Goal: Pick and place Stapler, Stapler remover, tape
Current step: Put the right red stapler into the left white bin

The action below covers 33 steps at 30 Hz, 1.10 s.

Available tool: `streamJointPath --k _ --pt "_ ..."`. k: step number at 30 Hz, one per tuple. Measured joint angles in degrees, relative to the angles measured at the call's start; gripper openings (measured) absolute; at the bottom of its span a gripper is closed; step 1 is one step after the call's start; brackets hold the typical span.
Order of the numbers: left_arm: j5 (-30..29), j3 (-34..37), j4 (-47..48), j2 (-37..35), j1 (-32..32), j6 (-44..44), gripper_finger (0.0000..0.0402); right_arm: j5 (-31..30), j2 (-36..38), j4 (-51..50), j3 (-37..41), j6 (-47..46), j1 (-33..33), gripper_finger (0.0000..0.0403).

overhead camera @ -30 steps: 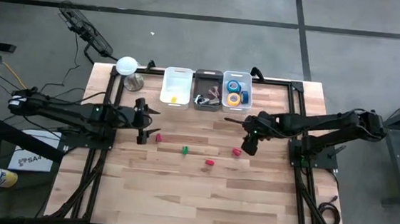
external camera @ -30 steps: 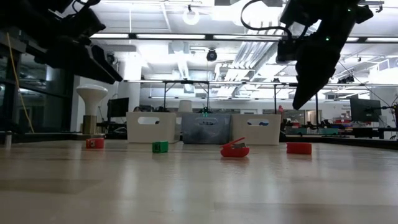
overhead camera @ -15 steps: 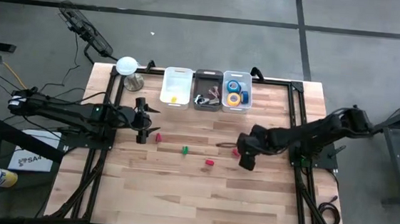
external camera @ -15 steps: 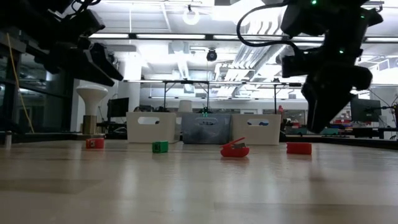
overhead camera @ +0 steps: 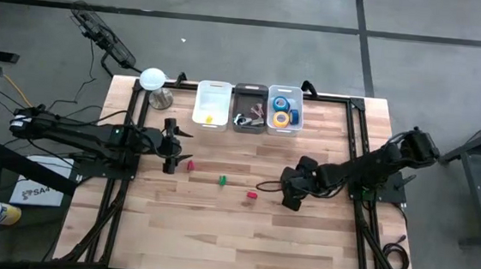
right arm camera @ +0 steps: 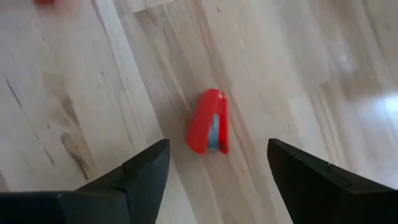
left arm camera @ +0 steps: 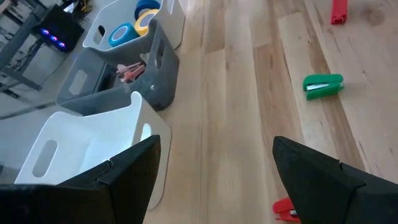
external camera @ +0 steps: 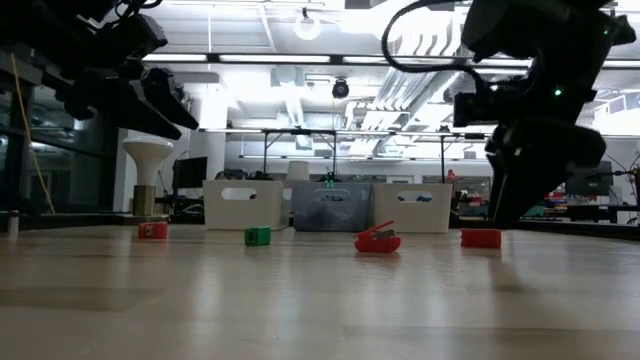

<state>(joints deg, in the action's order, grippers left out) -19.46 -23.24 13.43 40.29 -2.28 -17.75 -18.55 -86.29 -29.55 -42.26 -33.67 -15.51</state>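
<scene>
Lowered over red stapler [right arm camera: 209, 122] on tabletop [overhead camera: 216, 227] since a second ago | right gripper [right arm camera: 217, 180] spread apart, pickup imminent | left gripper [left arm camera: 214, 180] apart, waiting near bins

We see three bins in a row along the far edge of the pale wooden table [overhead camera: 215, 236]: a white plastic bin [overhead camera: 212, 106] on the left, a dark grey bin [overhead camera: 249, 110] in the middle and a clear plastic bin [overhead camera: 282, 129] on the right. Inside the clear bin lie two blue tape rolls [overhead camera: 279, 103] and one yellow tape roll [overhead camera: 281, 118]. A white domed lamp [overhead camera: 153, 79] stands left of the bins. Nearer us, a small green stapler [overhead camera: 222, 180] lies mid-table, with a red stapler to its right. The left end effector [overhead camera: 172, 147] hangs left of these, fingers wide apart. The right end effector [overhead camera: 293, 192] sits to their right, its spread fingers on either side of a small red stapler [right arm camera: 209, 129].
</scene>
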Motion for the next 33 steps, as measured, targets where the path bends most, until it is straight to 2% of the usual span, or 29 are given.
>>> streamJointPath --k 7,13,19,25,33 --pt "0.85 0.0 0.55 0.0 0.0 -0.03 0.0307 -0.1 -4.61 2.39 -0.02 -0.95 0.86 0.0291" --pt "0.94 0.0 0.56 0.0 0.0 -0.03 0.0307 1.22 -4.75 4.31 -0.04 -0.87 2.39 0.0293" --pt "0.95 0.0 1.04 0.0 0.0 -0.03 0.0307 5.44 -4.75 5.12 -0.04 -0.92 4.81 0.0291" --pt "0.99 0.0 1.9 0.0 0.0 -0.03 0.0307 9.69 -4.72 5.19 -0.04 -0.92 6.72 0.0261" --pt "1.05 0.0 2.1 0.0 0.0 -0.01 0.0307 10.98 -4.67 4.31 -0.08 -0.83 7.72 0.0199"
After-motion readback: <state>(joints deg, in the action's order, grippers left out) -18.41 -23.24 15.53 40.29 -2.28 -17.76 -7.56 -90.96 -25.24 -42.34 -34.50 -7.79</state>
